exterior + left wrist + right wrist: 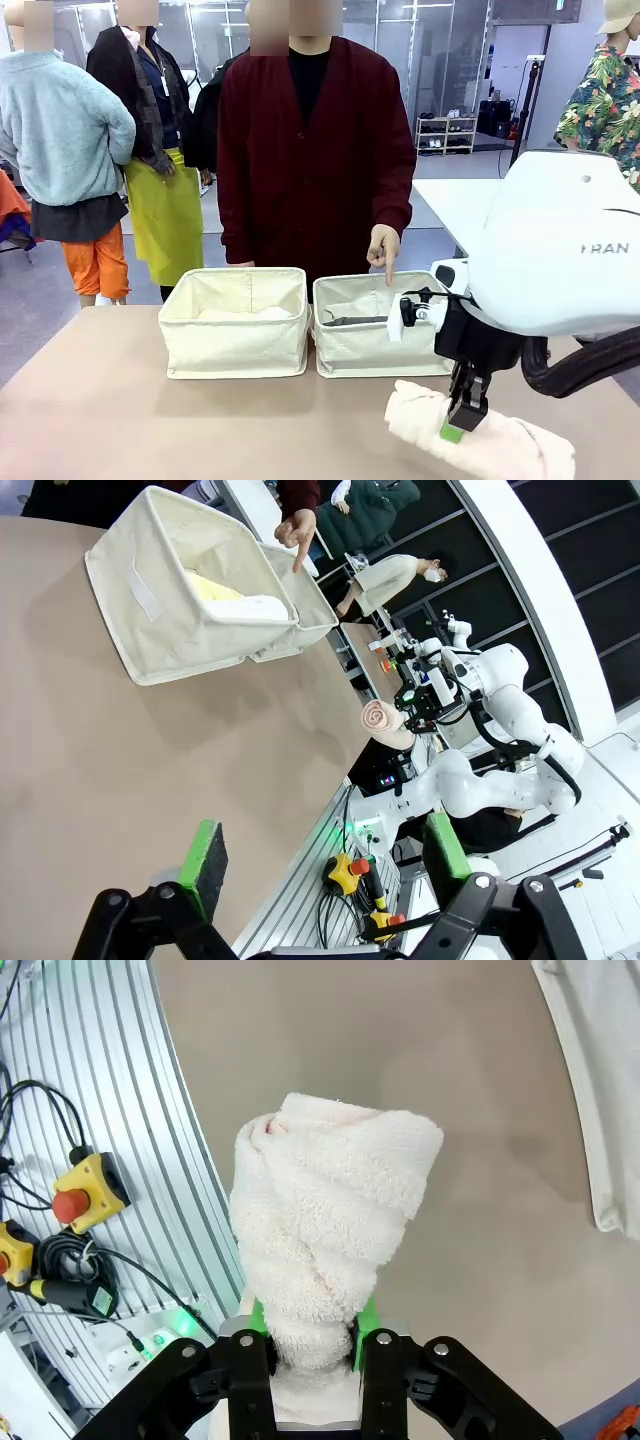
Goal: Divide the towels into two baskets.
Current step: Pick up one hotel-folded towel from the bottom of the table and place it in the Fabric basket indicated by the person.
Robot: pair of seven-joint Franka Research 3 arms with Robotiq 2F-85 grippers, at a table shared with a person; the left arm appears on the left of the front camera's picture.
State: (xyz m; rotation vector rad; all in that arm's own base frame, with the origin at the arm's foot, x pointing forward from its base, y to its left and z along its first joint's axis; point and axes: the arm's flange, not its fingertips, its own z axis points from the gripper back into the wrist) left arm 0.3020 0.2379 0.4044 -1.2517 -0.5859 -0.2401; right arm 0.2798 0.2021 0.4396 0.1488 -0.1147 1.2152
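Cream-pink towel sits pinched in the right pincer above the tan counter; left pincer spread; glass-walled room behind.

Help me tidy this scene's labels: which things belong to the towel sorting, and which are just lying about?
Job:
cream-pink towel clamped in the right tool
left basket with pale yellow and white towels
right basket
pointing hand

Lying about:
yellow stop-button box
black cables

A robotics lab is showing itself here: emergency-stop boxes and cables are lying beside the table, with glass partitions standing beyond it.
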